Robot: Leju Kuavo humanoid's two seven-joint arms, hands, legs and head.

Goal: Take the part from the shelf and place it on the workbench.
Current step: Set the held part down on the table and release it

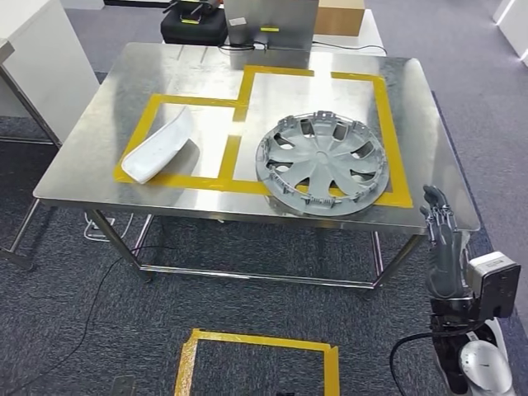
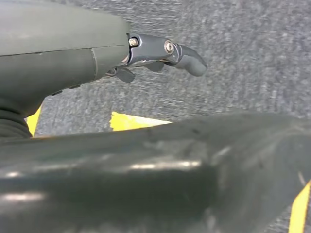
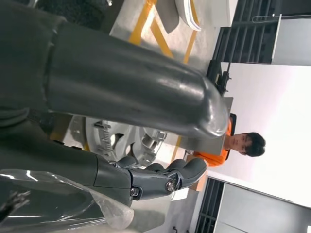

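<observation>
A grey wheel cover (image 1: 322,163) lies flat on the steel workbench (image 1: 404,91), inside the right yellow-taped box and overlapping its front tape. A white curved part (image 1: 158,145) rests in the left taped box. My right hand (image 1: 443,243) hangs off the bench's front right corner, fingers loosely curled, holding nothing. The right wrist view looks past that hand's fingers (image 3: 161,177) to the wheel cover (image 3: 110,138) and the white part (image 3: 187,12). My left hand (image 2: 92,63) hangs over the carpet with its fingers (image 2: 165,51) extended and empty.
A black case (image 1: 193,25), a grey device (image 1: 271,21) and a cardboard box (image 1: 339,15) stand behind the bench. A white cabinet (image 1: 37,58) is at the left. A yellow tape square (image 1: 258,359) marks the carpet. A person in orange (image 3: 238,143) sits beyond the bench.
</observation>
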